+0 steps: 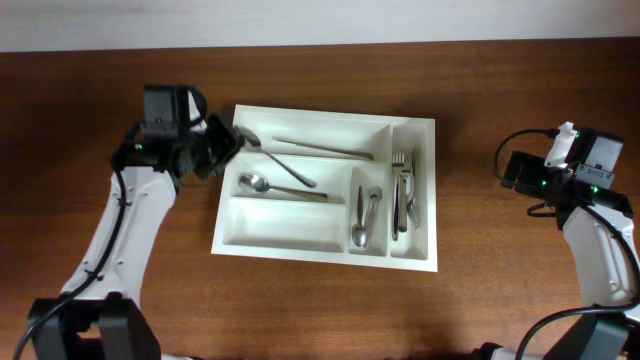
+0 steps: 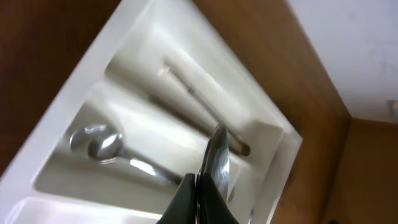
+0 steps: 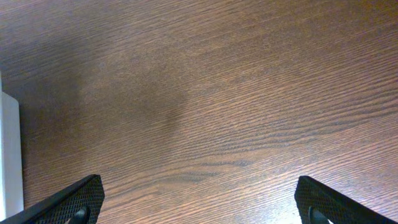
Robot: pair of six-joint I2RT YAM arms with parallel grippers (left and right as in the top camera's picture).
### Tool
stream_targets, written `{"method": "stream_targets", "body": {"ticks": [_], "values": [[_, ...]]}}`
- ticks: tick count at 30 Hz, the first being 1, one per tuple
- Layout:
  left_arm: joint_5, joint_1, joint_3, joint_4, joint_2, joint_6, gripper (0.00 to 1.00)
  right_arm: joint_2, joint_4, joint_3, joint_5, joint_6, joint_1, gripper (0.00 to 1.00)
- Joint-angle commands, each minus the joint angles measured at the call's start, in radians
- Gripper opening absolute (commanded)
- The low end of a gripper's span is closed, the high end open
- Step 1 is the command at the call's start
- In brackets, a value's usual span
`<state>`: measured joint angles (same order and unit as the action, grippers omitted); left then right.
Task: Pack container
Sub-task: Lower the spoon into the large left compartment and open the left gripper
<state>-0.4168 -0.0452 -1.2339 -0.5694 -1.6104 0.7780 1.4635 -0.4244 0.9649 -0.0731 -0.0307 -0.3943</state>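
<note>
Nearest its own camera, the left gripper [image 2: 199, 202] had its fingers pressed together on a spoon [image 2: 217, 152]. The metal rose out of the pinch over the tray [image 1: 280, 228]. From above, this spoon lay slantwise, its bowl by the tray's far-left corner and its handle reaching across the divider. The wrist view showed the pads at the bowl of the spoon.

Just beyond sat a second spoon [image 2: 99, 143] in the middle long slot, and past it a knife [image 2: 199, 99] in the top long slot. Farther right, two small spoons [image 1: 365, 215] lay in the first upright slot and forks [image 1: 403, 190] in the end one. The bottom long slot was bare.

The tray stood in the middle of the table [image 3: 217, 93]. It looked like thin, stiff plastic, so it was probably light and smooth. Its broad span was too wide for one pinch. Any hold would have to go on an outer wall or the rim. It would have to stay level, since the loose metal inside would likely slide and rattle if it tipped.

Well off to the right, the right gripper [image 3: 199, 190] hung with its fingers spread wide over bare wood, holding nothing, with only a sliver of the tray's wall at the edge of its view.
</note>
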Motion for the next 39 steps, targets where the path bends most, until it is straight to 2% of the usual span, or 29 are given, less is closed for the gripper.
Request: {"method": "stream_targets", "body": {"ticks": [1, 3, 7, 17, 31, 33, 35, 39], "values": [[-0.056, 0.004, 0.037, 0.019, 0.007, 0.063, 0.02, 0.004, 0.000, 0.011, -0.002, -0.006, -0.005, 0.99], [-0.059, 0.001, 0.049, 0.003, 0.007, 0.093, 0.02, 0.004, 0.000, 0.011, -0.002, -0.006, -0.005, 0.99], [-0.029, -0.014, 0.108, 0.006, 0.007, 0.250, 0.02, 0.004, 0.000, 0.011, -0.002, -0.006, -0.005, 0.99], [0.014, -0.031, 0.217, 0.131, 0.007, 0.357, 0.02, 0.004, 0.000, 0.011, -0.002, -0.006, -0.005, 0.99], [0.157, -0.099, 0.220, 0.132, 0.007, 0.434, 0.02, 0.004, 0.000, 0.011, -0.002, -0.006, -0.005, 0.99], [0.156, -0.095, 0.220, 0.153, 0.007, 0.441, 0.05, 0.004, 0.000, 0.011, -0.002, -0.006, -0.005, 0.99], [0.151, -0.087, 0.220, 0.190, 0.011, 0.441, 0.14, 0.004, 0.000, 0.011, -0.002, -0.006, -0.005, 0.99], [0.136, -0.060, 0.220, 0.267, 0.046, 0.441, 0.47, 0.004, 0.000, 0.011, -0.002, -0.006, -0.005, 0.99]]}}
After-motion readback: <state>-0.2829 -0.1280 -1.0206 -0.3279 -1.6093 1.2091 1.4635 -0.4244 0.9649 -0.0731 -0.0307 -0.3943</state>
